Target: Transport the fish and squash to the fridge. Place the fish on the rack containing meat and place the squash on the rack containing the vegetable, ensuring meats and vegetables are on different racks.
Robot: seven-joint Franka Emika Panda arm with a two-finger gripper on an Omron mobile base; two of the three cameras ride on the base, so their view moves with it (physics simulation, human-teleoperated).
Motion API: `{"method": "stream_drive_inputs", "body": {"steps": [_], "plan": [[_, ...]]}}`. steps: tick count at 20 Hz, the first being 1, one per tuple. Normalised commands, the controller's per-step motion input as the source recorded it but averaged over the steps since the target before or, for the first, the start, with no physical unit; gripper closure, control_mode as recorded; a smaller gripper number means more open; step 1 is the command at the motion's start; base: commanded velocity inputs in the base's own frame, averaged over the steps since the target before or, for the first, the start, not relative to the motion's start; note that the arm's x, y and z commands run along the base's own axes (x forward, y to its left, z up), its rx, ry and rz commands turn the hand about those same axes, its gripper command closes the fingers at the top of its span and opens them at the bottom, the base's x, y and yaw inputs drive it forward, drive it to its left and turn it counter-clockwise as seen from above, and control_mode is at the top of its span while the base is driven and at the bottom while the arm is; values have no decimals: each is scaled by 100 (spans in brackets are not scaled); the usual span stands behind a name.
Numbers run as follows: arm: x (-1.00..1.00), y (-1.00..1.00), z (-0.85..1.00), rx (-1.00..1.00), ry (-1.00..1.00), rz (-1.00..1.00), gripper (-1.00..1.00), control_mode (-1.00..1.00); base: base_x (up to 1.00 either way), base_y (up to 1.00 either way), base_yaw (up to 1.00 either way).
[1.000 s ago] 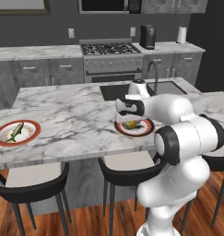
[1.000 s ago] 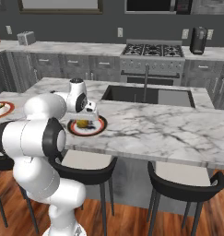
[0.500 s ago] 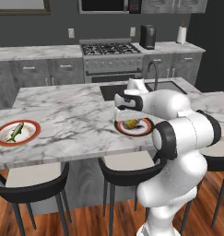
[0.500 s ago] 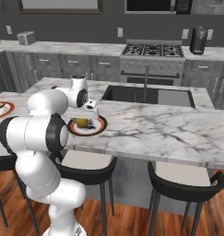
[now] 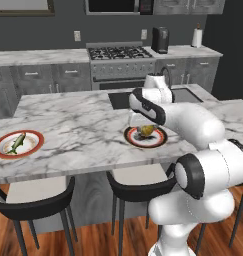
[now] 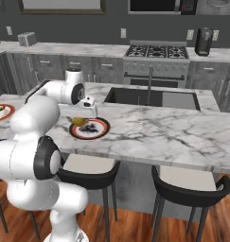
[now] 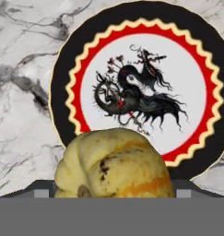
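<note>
Here, the round yellow-tan squash point(image 7: 114, 165) with faint ridges and dark blotches is held in the gripper, lifted above a round plate point(image 7: 67, 60) with a black rim, a red scalloped ring edged in yellow and a white centre bearing an inky black dragon figure. In the hand view the squash lies low between the fingers, which its bulk hides; the gripper point(image 5: 141, 126) is around it, and its jaws press the squash.

The plate point(image 5: 158, 140) rests on the white, grey-veined marble island counter point(image 5: 83, 130), smooth and glossy. From the left base view, at about 9 o'clock from this plate and well apart from it, a second red-rimmed plate point(image 5: 34, 148) carries the slender grey-green fish point(image 5: 16, 143), lying slantwise. At 12 o'clock from the squash plate a dark rectangular sink point(image 6: 154, 97) is sunk into the island, with a thin curved faucet point(image 6: 149, 82) rising at its near rim. Pale-seated stools point(image 6: 190, 189) with thin legs are tucked under the near edge. Beyond, a steel stove point(image 5: 120, 62) with black burner grates stands among grey cabinets, and a dark kettle-like appliance point(image 5: 160, 40) sits on the back counter.
</note>
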Motion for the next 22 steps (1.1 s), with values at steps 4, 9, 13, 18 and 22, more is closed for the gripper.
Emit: {"method": "stream_drive_inputs", "body": {"steps": [4,9,13,18,22], "plan": [[-100,-23,97,16,4,4,100,-100,0,0,0],[-100,-18,87,6,1,4,100,-100,0,0,0],[-100,-15,73,2,2,3,100,-100,0,0,0],[-96,-22,49,-1,0,0,100,-100,0,0,0],[-75,-7,45,-6,0,-2,100,-100,0,0,0]]}}
